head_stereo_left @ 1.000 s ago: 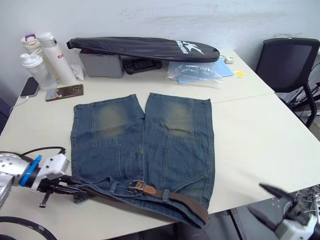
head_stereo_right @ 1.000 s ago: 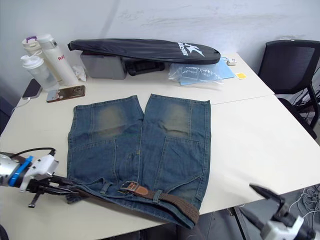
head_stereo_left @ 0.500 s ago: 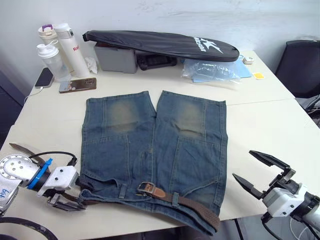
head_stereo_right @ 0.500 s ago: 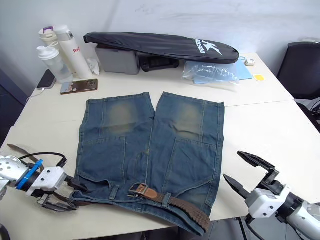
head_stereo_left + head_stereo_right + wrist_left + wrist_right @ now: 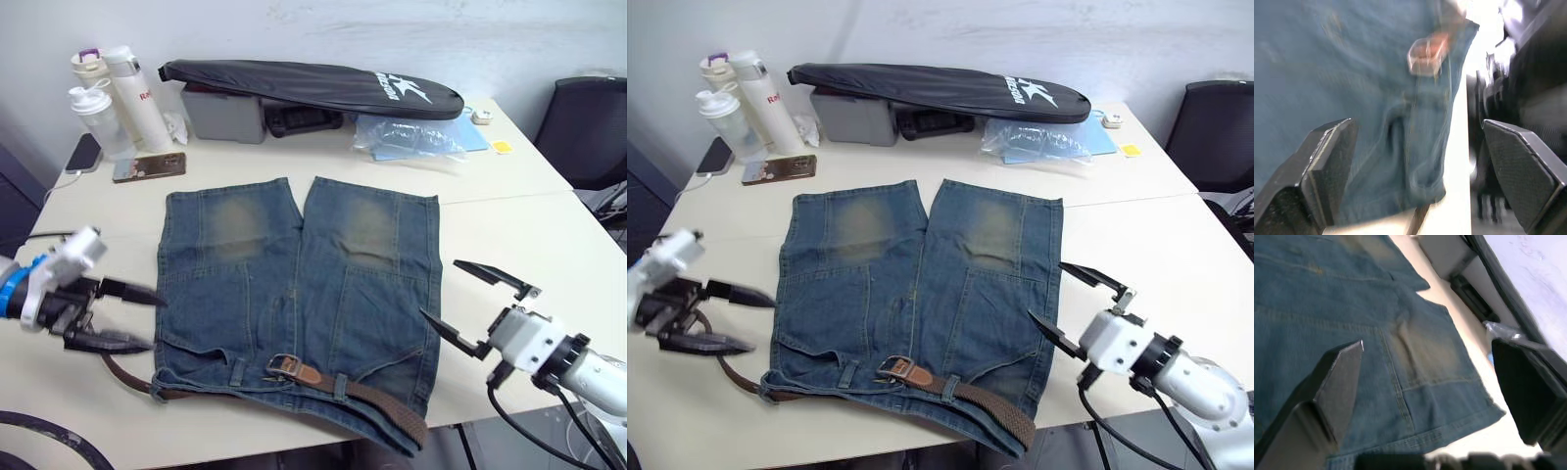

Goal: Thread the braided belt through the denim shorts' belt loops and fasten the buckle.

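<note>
1. While I scan from the left edge of the head views, I find my left gripper [image 5: 122, 318] at lower left, jaws spread wide and holding nothing, hovering just beside the left hem of the denim shorts [image 5: 299, 294].
2. Just below that gripper, the free end of the braided belt [image 5: 127, 377] curls out onto the table [image 5: 509, 225] at lower left, then runs under the waistband.
3. At upper left I see bottles [image 5: 118, 98] standing together, with a phone [image 5: 149, 166] lying flat near them.
4. Across the centre of the frame the shorts lie flat, legs toward the top, waistband toward the bottom edge.
5. At lower centre the buckle [image 5: 284, 367] rests on the waistband, with the woven strap continuing rightward through the belt loops [image 5: 340, 388] to the bottom right corner of the shorts.
6. Along the top centre a long black zipped bag [image 5: 313, 88] lies over a grey box [image 5: 225, 113], with a clear plastic bag [image 5: 411, 137] to its right.
7. At lower right my right gripper [image 5: 475, 308] hangs just beside the right edge of the shorts, jaws wide apart and empty.
8. At the upper right edge, a black chair [image 5: 588, 127] stands behind the table.
</note>
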